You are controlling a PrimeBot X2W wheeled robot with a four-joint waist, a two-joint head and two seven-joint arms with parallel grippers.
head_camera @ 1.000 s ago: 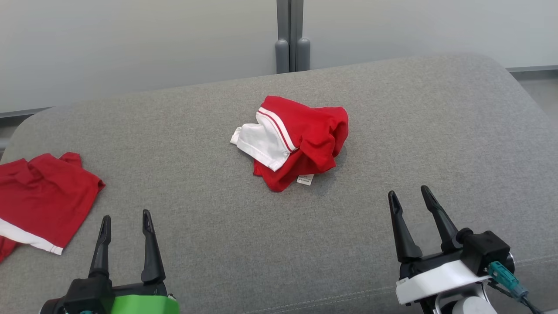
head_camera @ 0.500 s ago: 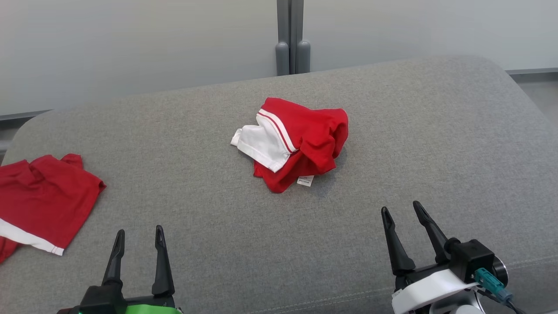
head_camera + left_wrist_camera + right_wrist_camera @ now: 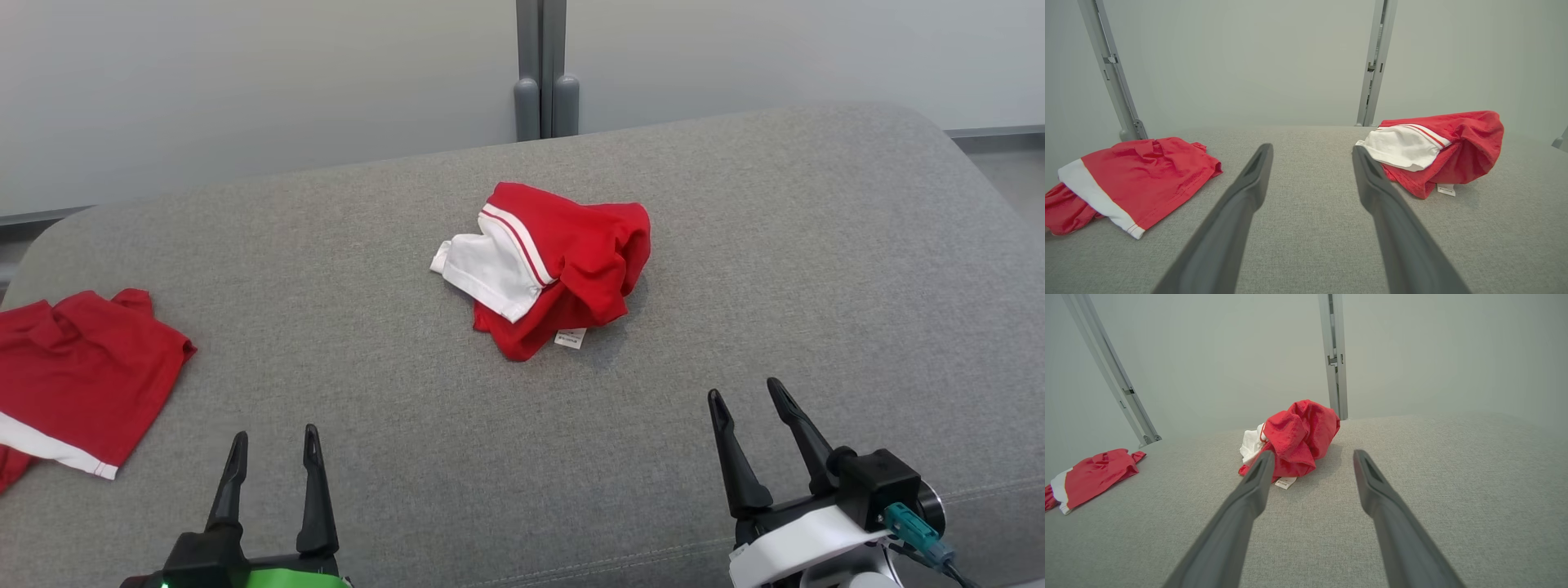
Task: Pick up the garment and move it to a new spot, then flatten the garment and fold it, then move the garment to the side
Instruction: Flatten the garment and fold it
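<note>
From the head, the garment (image 3: pixel 563 261) lies crumpled on the bench (image 3: pixel 775 245), unmoved, while the left hand (image 3: pixel 275 433) and right hand (image 3: pixel 744 389), both spread and empty, are still short of it, well apart. The left wrist shows the garment right of that hand's fingers. The right wrist shows its white tag (image 3: pixel 1285 482), print unreadable, at its near edge.

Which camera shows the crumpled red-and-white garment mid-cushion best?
Head view: the crumpled garment lies whole, seen from above, with white panel, stripes and tag showing. Left wrist view shows it side-on and low. Right wrist view shows mostly red folds, with its lower edge behind the right gripper.
</note>
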